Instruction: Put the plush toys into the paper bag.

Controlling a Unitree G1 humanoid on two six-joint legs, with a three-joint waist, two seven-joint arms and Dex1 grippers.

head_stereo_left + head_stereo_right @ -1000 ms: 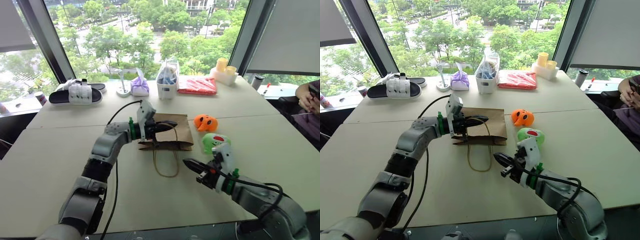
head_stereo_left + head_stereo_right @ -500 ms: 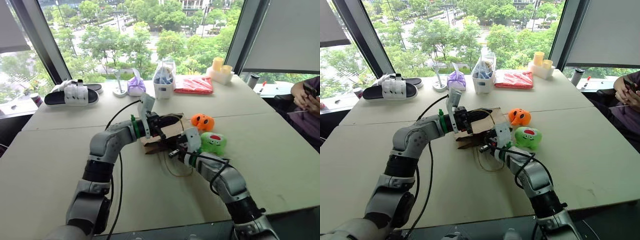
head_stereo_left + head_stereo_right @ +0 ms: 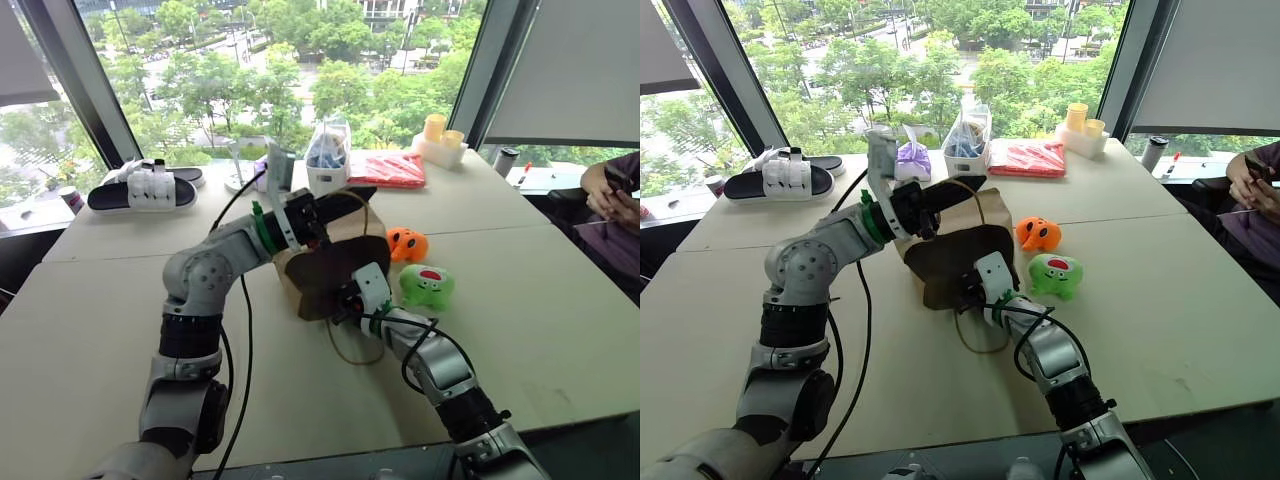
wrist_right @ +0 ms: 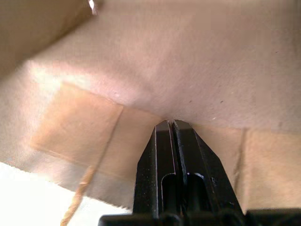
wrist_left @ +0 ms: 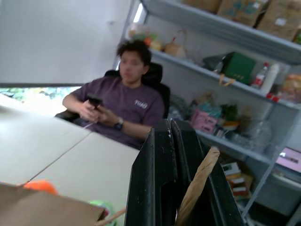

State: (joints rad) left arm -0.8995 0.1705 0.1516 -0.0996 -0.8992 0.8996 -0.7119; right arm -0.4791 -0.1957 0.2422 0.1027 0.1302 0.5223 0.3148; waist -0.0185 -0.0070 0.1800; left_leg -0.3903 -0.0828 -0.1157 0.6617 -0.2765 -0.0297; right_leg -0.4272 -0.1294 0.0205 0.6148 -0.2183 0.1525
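Two plush toys: one orange (image 3: 407, 243), one green (image 3: 426, 285). One paper bag (image 3: 330, 265). Two yellow cups (image 3: 442, 131), two sandals (image 3: 140, 188).

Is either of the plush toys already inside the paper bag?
No, the green toy and orange toy both sit on the table beside the paper bag.

Head stereo overview; close wrist views.

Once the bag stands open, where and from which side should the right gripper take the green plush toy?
Probably across its round body, coming down from above. The green plush toy sits upright on the table, face up, apart from the orange plush toy and right of the paper bag. Its soft, round shape should squeeze between the fingers; a top approach avoids both neighbours.
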